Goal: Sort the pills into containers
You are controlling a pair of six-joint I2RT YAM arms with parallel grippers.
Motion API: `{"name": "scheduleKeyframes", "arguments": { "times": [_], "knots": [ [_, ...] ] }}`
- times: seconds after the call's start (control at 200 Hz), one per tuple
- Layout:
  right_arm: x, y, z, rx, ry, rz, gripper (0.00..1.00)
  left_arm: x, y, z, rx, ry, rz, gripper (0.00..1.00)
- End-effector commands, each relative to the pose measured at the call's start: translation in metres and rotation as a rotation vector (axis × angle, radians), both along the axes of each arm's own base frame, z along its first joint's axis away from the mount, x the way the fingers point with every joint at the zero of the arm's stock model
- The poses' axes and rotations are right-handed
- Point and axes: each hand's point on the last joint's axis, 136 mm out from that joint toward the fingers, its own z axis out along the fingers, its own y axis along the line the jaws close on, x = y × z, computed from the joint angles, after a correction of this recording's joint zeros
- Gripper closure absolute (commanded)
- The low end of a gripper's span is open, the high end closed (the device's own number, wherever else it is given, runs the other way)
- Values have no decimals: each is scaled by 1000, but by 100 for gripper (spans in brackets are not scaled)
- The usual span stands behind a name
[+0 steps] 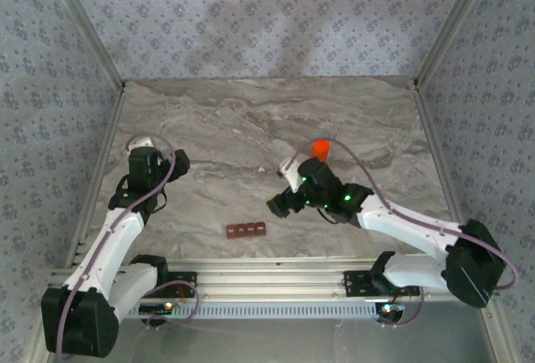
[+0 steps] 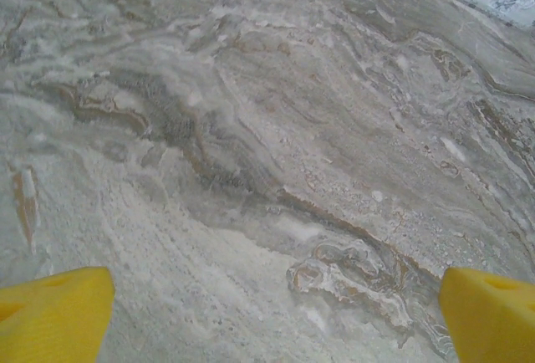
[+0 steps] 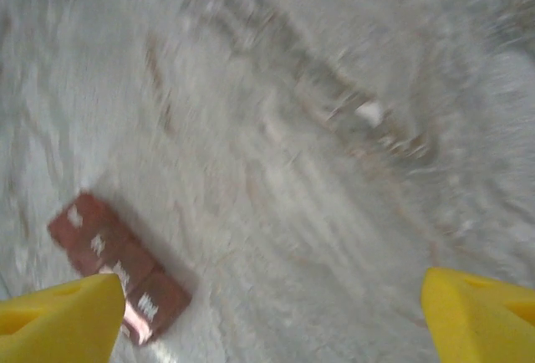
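The containers [image 1: 246, 230], a dark red-brown strip of four joined cells, lie flat on the marble table near its front edge. In the right wrist view the containers [image 3: 117, 267] sit at the lower left, just ahead of my left yellow fingertip [image 3: 58, 317]. My right gripper [image 1: 280, 205] hovers to the right of the strip, and its jaws stand open with bare marble between them [image 3: 272, 321]. An orange bottle [image 1: 320, 149] stands behind the right arm, partly hidden by it. My left gripper [image 1: 171, 162] is open over bare table [image 2: 276, 317], far left of the strip. The pills are out of view.
The marble table [image 1: 251, 129] is boxed in by patterned walls [image 1: 251, 12] at the back and both sides. An aluminium rail [image 1: 267, 275] with the arm bases runs along the near edge. The right wrist view is motion-blurred.
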Motion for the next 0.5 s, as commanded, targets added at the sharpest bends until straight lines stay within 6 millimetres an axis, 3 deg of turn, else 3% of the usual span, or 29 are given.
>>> {"name": "scheduleKeyframes", "arguments": {
  "times": [0.0,0.195,0.5],
  "knots": [
    [-13,12,-14,-112,-42,122,8,4,-2,3,-69,-30,36,1],
    [-41,32,-45,-186,-38,282,9,14,-14,0,-111,-12,-3,1],
    [-52,61,-67,-235,17,398,9,6,-17,5,-86,-6,-51,1]
  ]
}}
